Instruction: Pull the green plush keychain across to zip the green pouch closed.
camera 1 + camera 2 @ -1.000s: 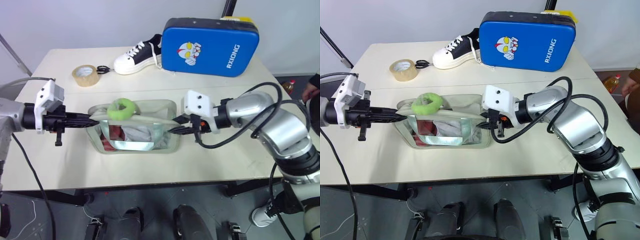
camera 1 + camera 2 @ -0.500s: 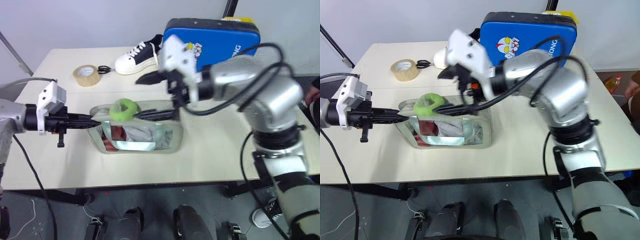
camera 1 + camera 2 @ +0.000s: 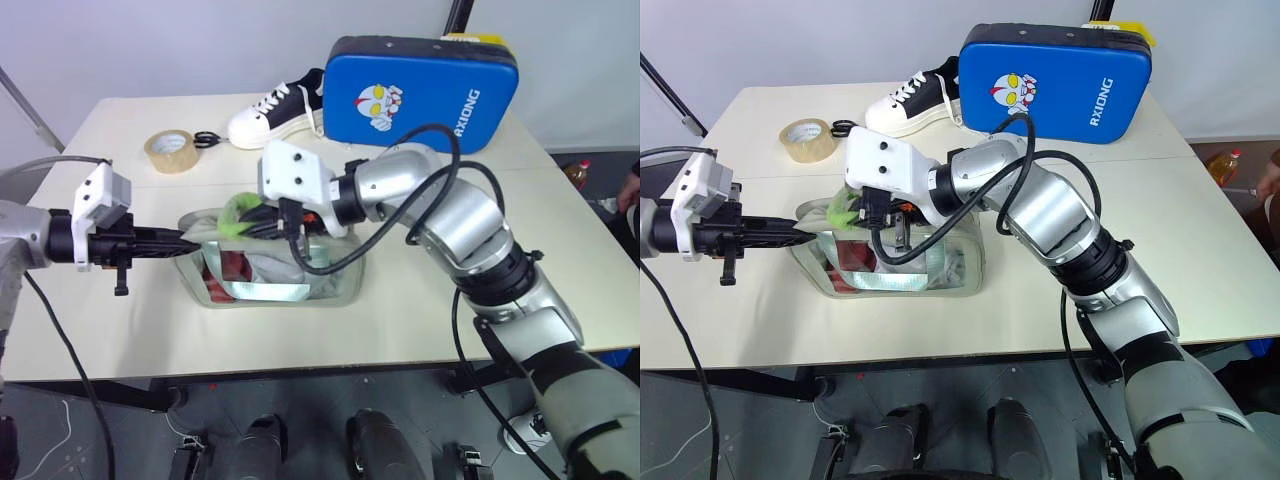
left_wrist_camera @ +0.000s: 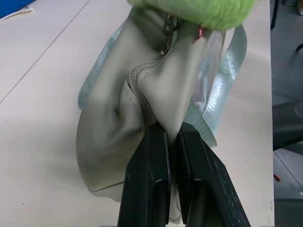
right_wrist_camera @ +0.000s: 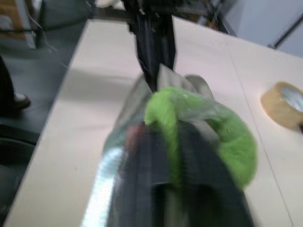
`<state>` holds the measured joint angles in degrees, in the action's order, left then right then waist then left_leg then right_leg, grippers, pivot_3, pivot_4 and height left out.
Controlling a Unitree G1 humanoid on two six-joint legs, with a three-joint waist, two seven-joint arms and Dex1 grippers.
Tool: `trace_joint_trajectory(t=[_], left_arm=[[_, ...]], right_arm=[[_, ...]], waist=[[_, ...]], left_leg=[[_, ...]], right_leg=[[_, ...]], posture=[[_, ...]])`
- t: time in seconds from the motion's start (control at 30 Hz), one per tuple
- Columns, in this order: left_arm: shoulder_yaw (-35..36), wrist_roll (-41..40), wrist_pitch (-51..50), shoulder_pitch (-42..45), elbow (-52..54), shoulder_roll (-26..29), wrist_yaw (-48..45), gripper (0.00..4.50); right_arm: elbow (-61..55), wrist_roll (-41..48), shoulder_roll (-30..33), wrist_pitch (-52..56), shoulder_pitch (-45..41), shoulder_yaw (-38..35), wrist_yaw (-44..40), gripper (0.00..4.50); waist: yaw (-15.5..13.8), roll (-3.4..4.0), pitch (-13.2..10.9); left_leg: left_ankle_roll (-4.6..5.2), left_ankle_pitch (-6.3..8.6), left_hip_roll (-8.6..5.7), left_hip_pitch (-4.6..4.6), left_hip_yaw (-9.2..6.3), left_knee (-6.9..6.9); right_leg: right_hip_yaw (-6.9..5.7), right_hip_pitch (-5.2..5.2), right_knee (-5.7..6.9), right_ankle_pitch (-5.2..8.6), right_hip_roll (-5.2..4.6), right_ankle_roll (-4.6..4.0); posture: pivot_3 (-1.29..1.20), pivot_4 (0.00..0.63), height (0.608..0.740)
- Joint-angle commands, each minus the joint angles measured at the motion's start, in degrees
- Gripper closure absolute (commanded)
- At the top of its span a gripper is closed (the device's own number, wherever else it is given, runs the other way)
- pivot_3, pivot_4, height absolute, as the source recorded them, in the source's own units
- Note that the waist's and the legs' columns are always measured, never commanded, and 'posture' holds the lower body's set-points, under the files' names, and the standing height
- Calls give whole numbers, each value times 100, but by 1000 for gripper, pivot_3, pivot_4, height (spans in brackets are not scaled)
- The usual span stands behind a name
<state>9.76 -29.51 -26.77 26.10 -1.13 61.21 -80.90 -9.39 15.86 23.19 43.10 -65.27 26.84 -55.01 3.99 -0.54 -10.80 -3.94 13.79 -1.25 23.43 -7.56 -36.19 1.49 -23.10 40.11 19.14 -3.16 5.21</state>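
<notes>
My right end effector (image 3: 262,218) now clamped on the green plush keychain (image 3: 238,213), moved across from the green pouch (image 3: 330,272) far end, left end effector (image 3: 186,239) still pinching its near corner

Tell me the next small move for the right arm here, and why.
Probably pull the green plush keychain toward the robot's right, along the top of the green pouch. The right gripper is shut on the keychain, the left gripper pinches the pouch's end to brace it, and the pouch's top looks closed.

Right tool (image 3: 262,222) crossed over (leftward) — now clamping green plush keychain (image 3: 238,214).
</notes>
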Motion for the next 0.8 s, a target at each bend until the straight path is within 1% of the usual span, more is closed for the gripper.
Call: trace_joint_trajectory(t=[0.03, 0.2, 0.27, 0.43, 0.53, 0.57, 0.7, 0.8], left_arm=[[146, -21, 91, 9, 37, 59, 13, 4500], [123, 5, 140, 31, -29, 43, -4, 4500], [113, 9, 150, 36, -46, 38, 1, 4500], [123, 26, 183, 13, -125, 66, -21, 4500], [144, 25, 185, -27, -138, 77, -14, 4500], [155, 25, 182, -40, -144, 71, 4, 4500], [191, 17, 174, -95, -151, 67, 33, 4500], [239, -3, 143, -158, -121, 75, 61, 4500]], right_arm=[[-43, -107, -70, -52, -129, -91, 23, 4446], [-61, 115, 39, 234, -128, -486, -42, 4446], [-113, 247, 312, 350, -67, -767, -152, 4446], [-305, 321, 1397, 481, 409, -1403, -331, 4446], [-426, 380, 1956, 540, 789, -1698, -400, 4446], [-464, 351, 2224, 556, 1034, -1814, -409, 4446], [-419, 135, 2952, 511, 1735, -2100, -258, 4446], [-88, -198, 3437, 308, 2131, -2322, 5, 4446]], waist=[[1, 0, 0], [0, 0, 0], [-4, 0, 0], [-36, -1, 0], [-13, 0, -1], [0, 1, -1], [-11, 1, -1], [-6, 1, -1]], left_leg=[[0, 0, 0, 0, 0, 0], [0, 0, 0, 0, 0, 1], [0, 0, 0, 0, 0, 0], [1, 0, -3, 1, 1, -1], [1, 1, -3, 0, 5, 2], [1, 1, -3, 0, 6, 3], [3, 2, -2, -2, 10, 5], [3, 2, -2, -3, 15, 2]], right_leg=[[0, 0, 0, 0, 0, 0], [0, 0, 0, 0, 0, 0], [0, 0, 0, 0, 0, 0], [-1, 4, -3, 0, -4, 0], [-1, 3, -3, 0, -3, 0], [0, 2, -3, 0, -2, 0], [2, 2, -3, 0, 0, 0], [5, 3, -2, 0, -1, 0]], posture=[[0, 150, 739], [0, 150, 739], [0, 150, 739], [0, 150, 739], [0, 150, 739], [0, 150, 739], [0, 150, 739], [0, 150, 739]])
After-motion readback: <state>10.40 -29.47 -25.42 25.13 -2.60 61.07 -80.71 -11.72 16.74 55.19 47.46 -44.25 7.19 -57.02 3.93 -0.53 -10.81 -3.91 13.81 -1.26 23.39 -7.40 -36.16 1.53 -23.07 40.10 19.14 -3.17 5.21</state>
